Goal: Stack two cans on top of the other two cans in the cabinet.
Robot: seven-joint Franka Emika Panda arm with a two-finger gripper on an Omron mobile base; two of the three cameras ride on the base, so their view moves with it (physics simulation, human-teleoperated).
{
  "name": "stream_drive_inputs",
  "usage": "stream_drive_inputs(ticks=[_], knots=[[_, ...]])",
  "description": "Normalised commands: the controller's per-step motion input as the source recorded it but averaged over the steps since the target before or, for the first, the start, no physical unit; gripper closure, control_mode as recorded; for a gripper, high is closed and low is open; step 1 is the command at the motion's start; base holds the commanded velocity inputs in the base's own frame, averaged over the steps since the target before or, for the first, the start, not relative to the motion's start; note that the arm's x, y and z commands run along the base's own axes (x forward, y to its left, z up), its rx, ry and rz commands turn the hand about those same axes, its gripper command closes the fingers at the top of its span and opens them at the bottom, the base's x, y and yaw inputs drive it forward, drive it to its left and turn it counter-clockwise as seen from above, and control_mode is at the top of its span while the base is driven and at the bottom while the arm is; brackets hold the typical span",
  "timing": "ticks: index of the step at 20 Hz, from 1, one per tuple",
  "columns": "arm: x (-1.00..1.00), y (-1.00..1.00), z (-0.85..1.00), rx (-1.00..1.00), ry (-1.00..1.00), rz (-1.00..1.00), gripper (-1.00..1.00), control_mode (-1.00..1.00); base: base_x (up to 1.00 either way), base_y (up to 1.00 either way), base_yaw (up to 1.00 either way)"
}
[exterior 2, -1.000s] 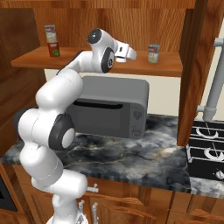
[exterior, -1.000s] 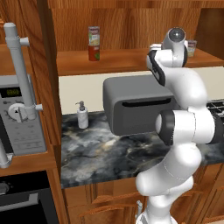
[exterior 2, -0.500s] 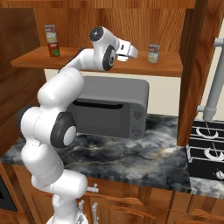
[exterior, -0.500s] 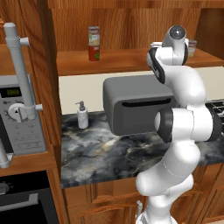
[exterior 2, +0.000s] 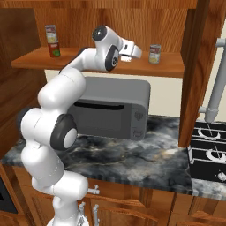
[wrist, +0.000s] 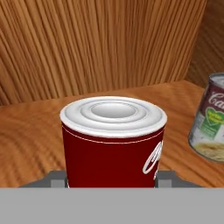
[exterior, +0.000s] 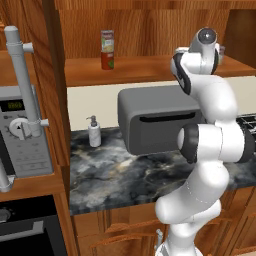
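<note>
**Jaws drawn in on the red-and-white can, already lifted**

The arm has risen a little and moved right over the last second. The change is in the arm; the pincer has stayed clamped on a can.

The cabinet point(exterior: 145, 71) runs its open shelf across both base views, above a grey countertop oven point(exterior 2: 114, 106). The white arm point(exterior 2: 66, 88) reaches up and over that oven so the hand comes level with the shelf, about the only way in under the cabinet's top.

At the shelf's left end one pair looks finished. The yellow-green can point(exterior: 107, 39) stands upright on the plain red can point(exterior: 107, 60).

Towards the right end the gripper point(exterior 2: 135, 51) points at the back panel. In the hand view the red-and-white can point(wrist: 111, 144) is held upright above the wood, squarely between the fingertips point(wrist: 168, 177). They hold it low on its sides, which should keep it from tipping while raised.

The grey-green can point(wrist: 212, 124) stands just beside it and apart. That is probably where the held can goes, so the carry should be short.
</note>
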Motion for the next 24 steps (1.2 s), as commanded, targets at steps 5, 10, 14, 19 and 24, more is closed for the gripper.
stream_drive_inputs(ticks=[5,10,14,19,24], knots=[[-0.07,-0.11,0.17,0.0,0.0,0.0,1.0,-1.0,0.0,0.0,0.0],[0.0,-0.1,0.12,0.0,0.0,-0.01,1.0,-1.0,0.0,0.0,0.0],[-0.04,-0.06,0.03,0.0,-0.04,-0.02,1.0,-1.0,0.0,0.0,0.0],[-0.02,-0.01,0.13,0.0,-0.11,-0.02,1.0,-1.0,0.0,0.0,0.0],[-0.02,-0.02,0.09,-0.03,-0.2,-0.03,1.0,-1.0,0.0,0.0,0.0]])
